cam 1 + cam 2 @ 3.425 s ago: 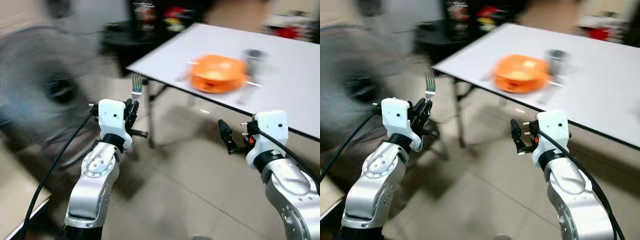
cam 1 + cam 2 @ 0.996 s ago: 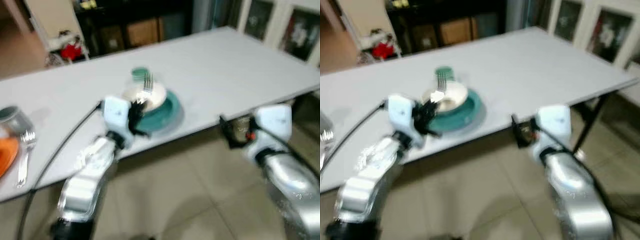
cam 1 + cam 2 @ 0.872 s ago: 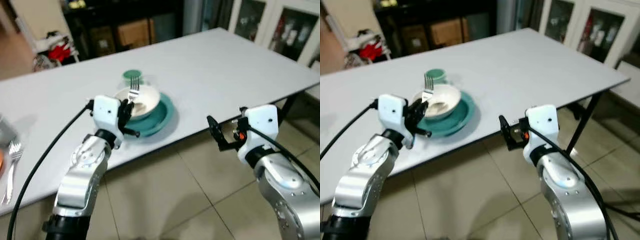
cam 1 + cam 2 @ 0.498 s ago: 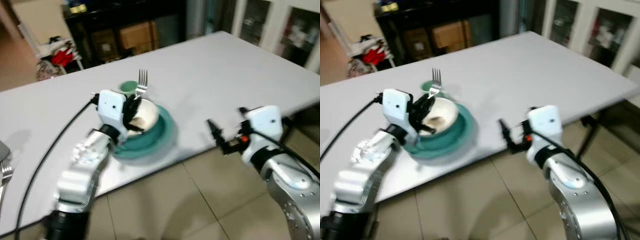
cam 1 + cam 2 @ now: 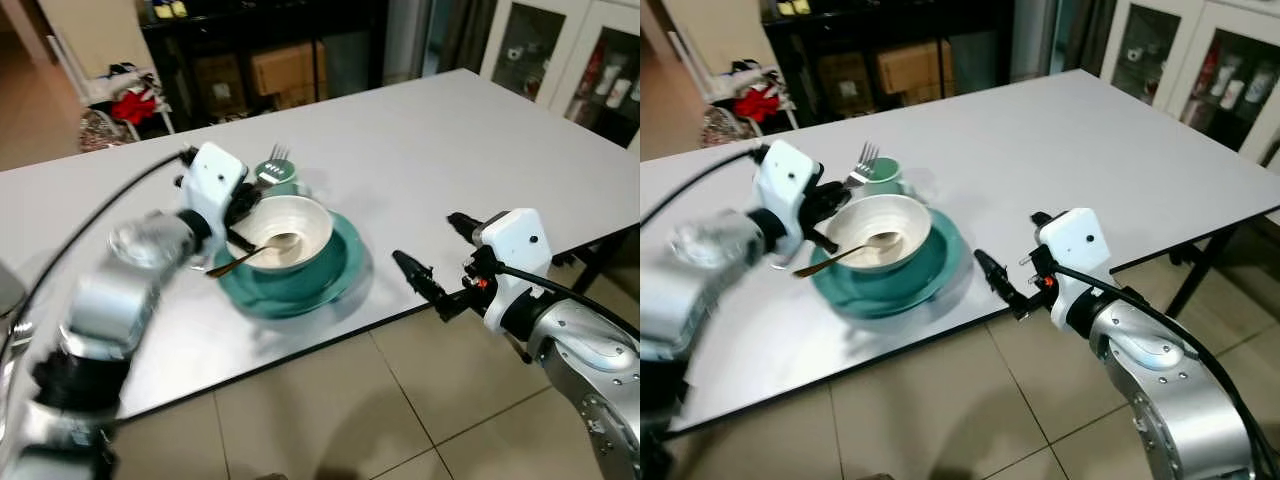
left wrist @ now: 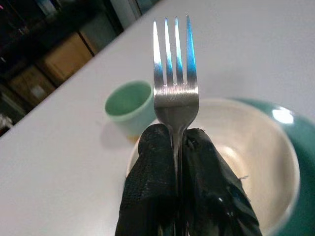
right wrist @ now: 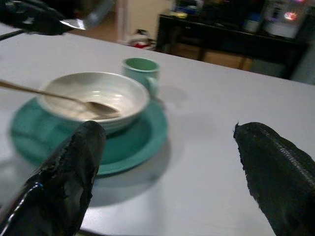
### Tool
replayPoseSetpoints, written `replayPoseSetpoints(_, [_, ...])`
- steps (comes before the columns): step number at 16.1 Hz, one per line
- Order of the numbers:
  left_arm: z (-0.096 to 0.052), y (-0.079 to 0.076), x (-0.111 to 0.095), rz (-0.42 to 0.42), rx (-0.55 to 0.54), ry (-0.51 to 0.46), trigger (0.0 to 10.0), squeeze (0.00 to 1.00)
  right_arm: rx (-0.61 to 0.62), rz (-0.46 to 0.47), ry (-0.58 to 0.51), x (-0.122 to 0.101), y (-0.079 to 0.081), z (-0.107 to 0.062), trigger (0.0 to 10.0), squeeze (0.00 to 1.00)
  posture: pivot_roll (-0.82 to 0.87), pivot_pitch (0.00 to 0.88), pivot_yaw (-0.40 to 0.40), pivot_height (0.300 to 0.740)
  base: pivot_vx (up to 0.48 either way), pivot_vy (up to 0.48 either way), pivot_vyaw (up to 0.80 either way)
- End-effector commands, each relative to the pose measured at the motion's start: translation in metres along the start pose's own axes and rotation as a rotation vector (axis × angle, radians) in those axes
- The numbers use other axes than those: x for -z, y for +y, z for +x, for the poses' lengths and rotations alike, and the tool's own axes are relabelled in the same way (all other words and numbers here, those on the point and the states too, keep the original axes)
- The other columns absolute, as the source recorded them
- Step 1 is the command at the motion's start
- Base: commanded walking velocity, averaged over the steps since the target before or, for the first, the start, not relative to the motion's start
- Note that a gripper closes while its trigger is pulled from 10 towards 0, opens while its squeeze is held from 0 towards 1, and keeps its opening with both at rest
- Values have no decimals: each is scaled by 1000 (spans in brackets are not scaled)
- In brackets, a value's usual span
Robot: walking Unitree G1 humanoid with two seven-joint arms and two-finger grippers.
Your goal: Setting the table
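Left wrist view shows the left gripper (image 6: 179,147) clamped narrow on the handle of a steel fork (image 6: 174,73), tines up, over the white bowl (image 5: 280,232) beside the small green cup (image 5: 878,175); half a second ago the fork stood more upright above the bowl, and now it is about as high but tilted toward the cup; a spoon (image 5: 250,254) rests in the bowl on the teal plate (image 5: 335,275); the right gripper (image 5: 432,285) hovers wide open at the grey table (image 5: 480,150) edge, empty.
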State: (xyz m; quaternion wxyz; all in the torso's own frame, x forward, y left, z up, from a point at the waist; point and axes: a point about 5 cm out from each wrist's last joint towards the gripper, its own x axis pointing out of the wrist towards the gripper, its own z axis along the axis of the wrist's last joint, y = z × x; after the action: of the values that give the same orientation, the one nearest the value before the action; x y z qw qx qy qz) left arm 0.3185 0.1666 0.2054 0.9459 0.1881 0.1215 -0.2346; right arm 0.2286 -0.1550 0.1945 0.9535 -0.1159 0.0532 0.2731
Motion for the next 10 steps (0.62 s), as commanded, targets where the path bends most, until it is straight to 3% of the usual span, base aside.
replayPoseSetpoints(1, [5, -3, -5, 25, 49, 37, 10000, 0, -49, -9, -17, -4, 3, 2, 10000, 0, -109, 0, 87, 740, 0, 0, 0])
replayPoseSetpoints(5, [22, -11, -8, 78, 159, 194, 10000, 0, -176, -33, 25, 1, 13, -1, 10000, 0, -106, 0, 90, 740, 0, 0, 0])
replayPoseSetpoints(9, [36, -9, 5, 123, 146, 294, 10000, 0, -228, -43, 37, 3, 20, -1, 10000, 0, -105, 0, 89, 740, 0, 0, 0])
replayPoseSetpoints(10, [44, -7, 5, 94, 133, 318, 10000, 0, -250, -47, 43, 4, 23, -1, 10000, 0, -106, 0, 89, 740, 0, 0, 0])
